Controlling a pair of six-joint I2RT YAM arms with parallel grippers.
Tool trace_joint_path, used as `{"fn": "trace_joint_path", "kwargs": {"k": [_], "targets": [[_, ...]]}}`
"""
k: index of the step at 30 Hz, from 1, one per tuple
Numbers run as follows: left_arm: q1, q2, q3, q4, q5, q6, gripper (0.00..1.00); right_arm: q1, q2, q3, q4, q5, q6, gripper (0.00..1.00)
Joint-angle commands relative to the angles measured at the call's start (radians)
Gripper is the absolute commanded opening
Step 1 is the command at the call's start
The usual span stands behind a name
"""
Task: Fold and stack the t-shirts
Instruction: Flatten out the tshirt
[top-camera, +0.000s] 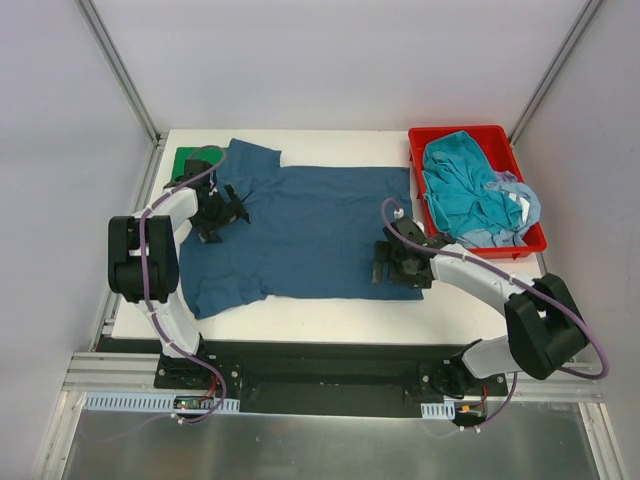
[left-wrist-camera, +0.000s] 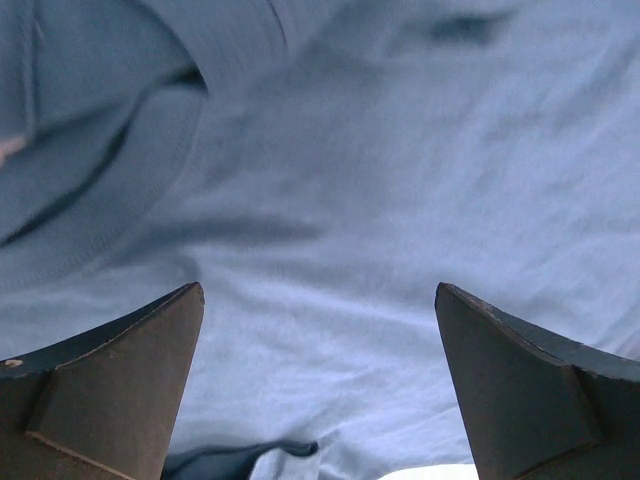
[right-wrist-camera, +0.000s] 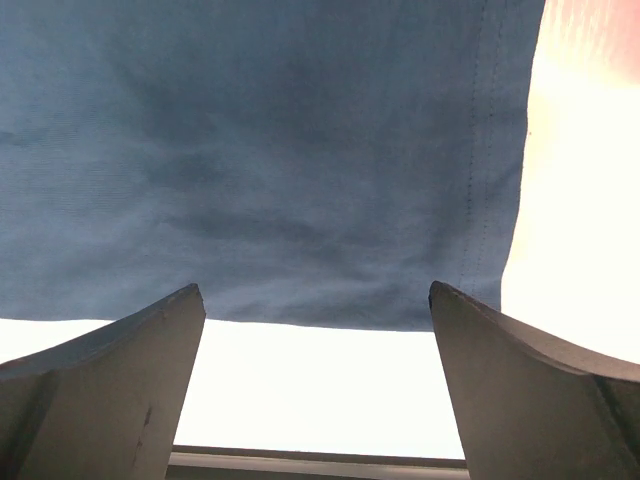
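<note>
A dark navy-blue t-shirt (top-camera: 310, 225) lies spread flat on the white table, collar end to the left. My left gripper (top-camera: 222, 214) hovers over its left part near the collar, jaws open and empty; the cloth (left-wrist-camera: 380, 200) fills the left wrist view. My right gripper (top-camera: 395, 266) is open and empty at the shirt's near right corner; the right wrist view shows the hem (right-wrist-camera: 300, 180) just beyond the fingertips. A bright green shirt (top-camera: 185, 160) lies partly under the navy sleeve at the far left. A teal shirt (top-camera: 462, 185) and a pale blue one (top-camera: 515, 205) lie crumpled in the bin.
A red bin (top-camera: 525, 170) stands at the table's far right corner. The white table (top-camera: 340, 315) shows bare in a strip along the near edge. Grey walls and slanted metal frame posts surround the table.
</note>
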Motion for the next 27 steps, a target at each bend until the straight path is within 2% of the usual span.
{"fn": "trace_joint_path", "kwargs": {"k": [1,6,10,15,20,25,27], "targets": [[-0.073,-0.151,-0.055,-0.06,-0.04,0.007,0.99,0.0,-0.054,0.038,0.005,0.008,-0.019,0.96],[-0.182,-0.271,-0.139,-0.214,-0.279,-0.055,0.99,-0.001,-0.04,0.046,0.042,-0.041,-0.067,0.96],[-0.237,-0.32,-0.262,-0.265,-0.301,-0.096,0.99,-0.001,-0.018,0.038,0.048,-0.041,-0.079,0.96],[-0.253,-0.349,-0.361,-0.281,-0.306,-0.141,0.98,-0.001,0.005,0.032,0.059,-0.055,-0.088,0.96],[-0.309,-0.429,-0.388,-0.283,-0.238,-0.15,0.86,-0.001,0.009,0.034,0.057,-0.045,-0.087,0.96],[-0.354,-0.54,-0.447,-0.289,-0.209,-0.154,0.67,-0.004,0.017,0.037,0.043,-0.021,-0.087,0.96],[-0.359,-0.564,-0.478,-0.303,-0.186,-0.165,0.66,-0.004,0.023,0.038,0.042,-0.022,-0.087,0.96]]}}
